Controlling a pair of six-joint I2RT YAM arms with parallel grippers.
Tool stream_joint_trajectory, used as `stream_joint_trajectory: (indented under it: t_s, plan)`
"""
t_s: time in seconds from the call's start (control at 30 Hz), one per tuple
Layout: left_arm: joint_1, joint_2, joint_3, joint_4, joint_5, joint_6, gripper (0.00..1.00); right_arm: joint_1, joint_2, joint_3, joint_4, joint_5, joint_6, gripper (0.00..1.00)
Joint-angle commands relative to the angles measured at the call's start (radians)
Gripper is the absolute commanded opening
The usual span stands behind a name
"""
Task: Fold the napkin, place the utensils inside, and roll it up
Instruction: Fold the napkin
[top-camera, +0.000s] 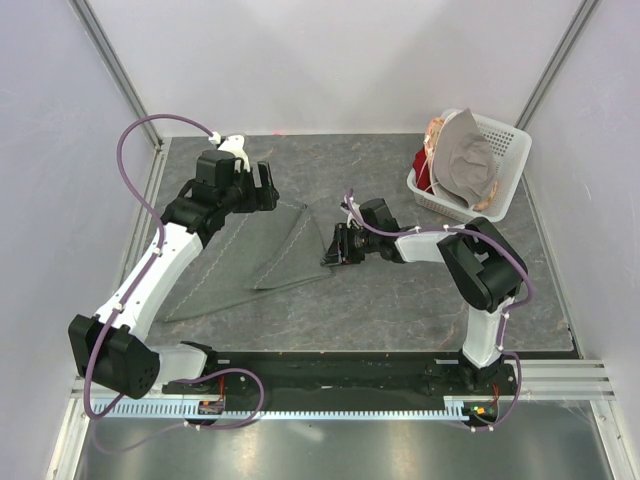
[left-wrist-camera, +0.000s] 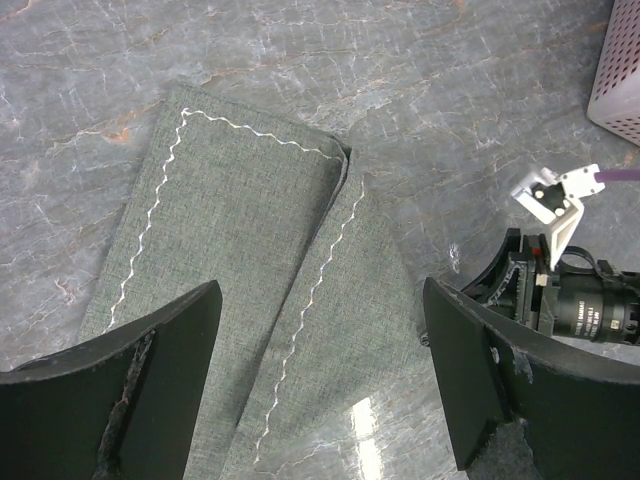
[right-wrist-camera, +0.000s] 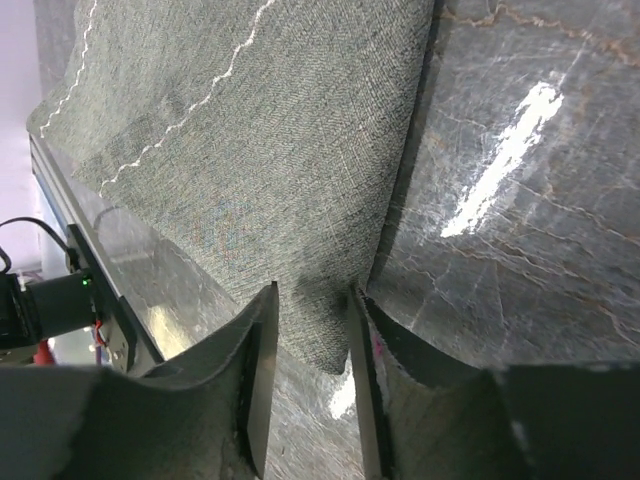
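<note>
The dark grey-green napkin lies folded on the left half of the table, its light zigzag hem showing in the left wrist view. My left gripper hovers over the napkin's far edge, wide open and empty. My right gripper is low at the napkin's right corner. In the right wrist view its jaws stand narrowly apart with the corner of the napkin lying flat between them, not pinched. No spoon is in view.
A white basket stands at the back right, holding a paler grey-beige cloth and a red item. Its corner shows in the left wrist view. A metal rail runs along the near edge.
</note>
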Motion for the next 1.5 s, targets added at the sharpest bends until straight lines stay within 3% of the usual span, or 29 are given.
stream_joint_trajectory:
  t_s: [0.0,0.33,0.43,0.47,0.83,1.23,1.47]
  plan:
    - [0.004,0.002,0.000,0.040,-0.008,0.031,0.89,-0.004,0.028,-0.001,0.069,-0.066,0.010,0.39]
    - [0.004,0.000,0.002,0.040,-0.004,0.031,0.89,-0.005,0.053,0.001,0.029,-0.006,0.018,0.23]
    - [0.004,0.000,0.002,0.038,-0.004,0.032,0.89,-0.004,0.051,0.001,0.021,0.020,0.025,0.11]
    - [0.002,0.000,0.002,0.040,-0.002,0.031,0.89,-0.004,0.050,-0.001,0.020,0.029,0.030,0.00]
    - [0.002,0.000,0.002,0.041,0.013,0.026,0.89,-0.054,-0.064,-0.103,-0.048,0.245,0.087,0.00]
    - [0.001,0.007,-0.010,0.060,0.074,0.011,0.89,-0.188,-0.413,-0.330,-0.322,0.500,0.085,0.00]
    - [-0.024,0.008,-0.035,0.090,0.122,0.008,0.89,-0.211,-0.601,-0.367,-0.454,0.551,0.070,0.01]
